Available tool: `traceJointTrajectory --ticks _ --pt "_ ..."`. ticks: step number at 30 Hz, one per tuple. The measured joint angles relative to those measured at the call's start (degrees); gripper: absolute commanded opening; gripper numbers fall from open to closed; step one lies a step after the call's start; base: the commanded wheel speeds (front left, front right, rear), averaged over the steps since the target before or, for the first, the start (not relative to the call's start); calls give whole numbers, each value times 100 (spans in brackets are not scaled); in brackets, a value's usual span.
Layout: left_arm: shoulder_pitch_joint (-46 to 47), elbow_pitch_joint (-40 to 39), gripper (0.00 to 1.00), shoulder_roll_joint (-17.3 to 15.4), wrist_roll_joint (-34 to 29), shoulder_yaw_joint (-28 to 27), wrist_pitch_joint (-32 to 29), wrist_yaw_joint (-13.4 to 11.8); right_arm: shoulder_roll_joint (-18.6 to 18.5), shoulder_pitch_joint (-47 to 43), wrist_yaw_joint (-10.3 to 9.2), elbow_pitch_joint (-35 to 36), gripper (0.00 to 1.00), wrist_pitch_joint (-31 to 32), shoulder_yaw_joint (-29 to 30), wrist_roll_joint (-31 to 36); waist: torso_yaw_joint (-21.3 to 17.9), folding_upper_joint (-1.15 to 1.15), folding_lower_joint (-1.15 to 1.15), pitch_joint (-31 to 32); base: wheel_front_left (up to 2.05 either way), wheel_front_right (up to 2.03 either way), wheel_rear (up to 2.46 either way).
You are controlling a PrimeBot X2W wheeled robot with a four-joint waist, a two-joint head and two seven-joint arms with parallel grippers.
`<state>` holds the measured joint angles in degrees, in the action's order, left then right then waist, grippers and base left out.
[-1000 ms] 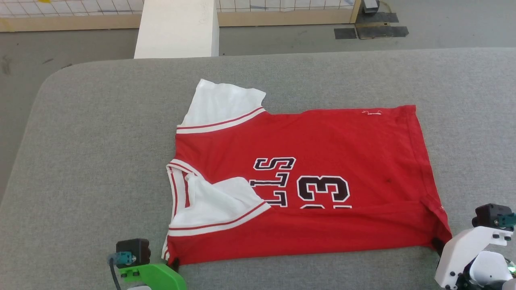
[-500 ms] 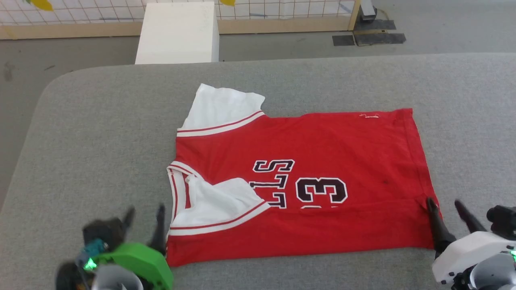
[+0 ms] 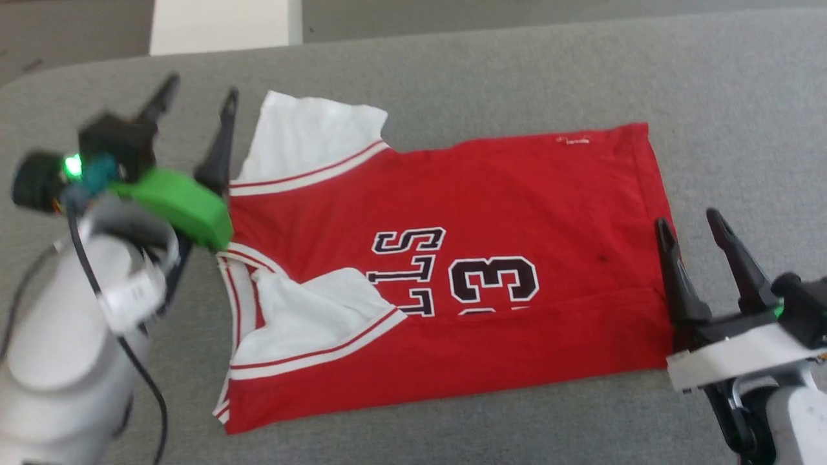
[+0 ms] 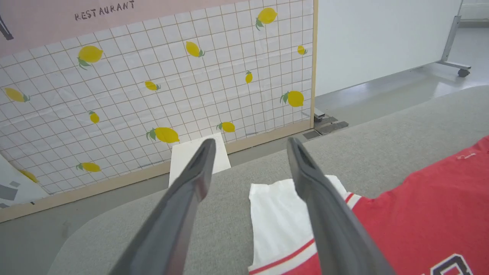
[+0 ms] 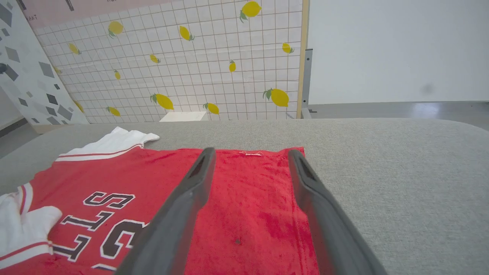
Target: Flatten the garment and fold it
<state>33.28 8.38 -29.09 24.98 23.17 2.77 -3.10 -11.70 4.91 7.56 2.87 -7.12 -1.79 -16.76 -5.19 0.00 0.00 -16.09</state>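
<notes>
Grey fabric-covered worktop (image 3: 517, 64) with a rounded corner. Grey smooth floor (image 4: 382, 95) beyond it. White block (image 3: 219, 26) on the floor just past the far edge. Behind it, a white grid panel (image 4: 153, 95) printed with lemons, wood-framed, with a pink strip reading RESTAURANT on top. White board (image 4: 382, 38) on a wheeled stand beside it. Dark patches (image 4: 330, 128) on the floor at the panel's foot. Even, bright light.

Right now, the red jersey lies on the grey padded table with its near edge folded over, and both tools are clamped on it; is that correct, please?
Not quite: the head view shows the left tool and right tool open, gripping nothing. The red jersey does lie on the grey padded table with its near edge folded over.
</notes>
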Motion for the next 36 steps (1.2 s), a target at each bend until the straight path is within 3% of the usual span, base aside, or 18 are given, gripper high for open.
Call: traceJointTrajectory --ticks 8,12,17,20,29,30,31,32,36 --pt "1693 1382 100 -68 365 -62 -1299 522 137 609 0 -48 100 -182 -242 -21 -361 0 0 -655 0 0 0" --pt "2325 1829 100 -109 547 -59 -2239 552 215 740 0 -41 100 -207 -233 -11 -537 0 1 -974 0 0 0" --pt "2685 2197 100 -243 689 -40 -3672 334 335 804 0 -31 100 -233 -248 62 -762 0 1 -1352 0 0 0" --pt "2700 2197 100 -349 818 -68 -4192 138 380 812 0 -31 100 -248 -245 76 -895 0 1 -1525 0 0 0" --pt "2699 1766 100 -556 992 -318 -4779 -391 424 888 0 -30 100 -248 -285 76 -1183 0 1 -1861 0 0 0" --pt "2697 1720 82 -561 1017 -336 -4878 -442 426 895 0 -30 100 -247 -297 76 -1199 0 1 -1885 0 0 0" --pt "2694 1675 36 -586 1056 -341 -5011 -463 425 899 0 -32 100 -246 -310 76 -1210 0 1 -1905 0 0 0" --pt "2693 1623 0 -608 1118 -345 -5150 -464 423 908 0 -32 100 -235 -315 76 -1214 0 1 -1917 0 0 0" --pt "2620 1369 0 -597 1295 -345 -5381 -505 345 1027 0 -18 100 -156 -313 114 -1186 0 1 -1913 0 0 0"
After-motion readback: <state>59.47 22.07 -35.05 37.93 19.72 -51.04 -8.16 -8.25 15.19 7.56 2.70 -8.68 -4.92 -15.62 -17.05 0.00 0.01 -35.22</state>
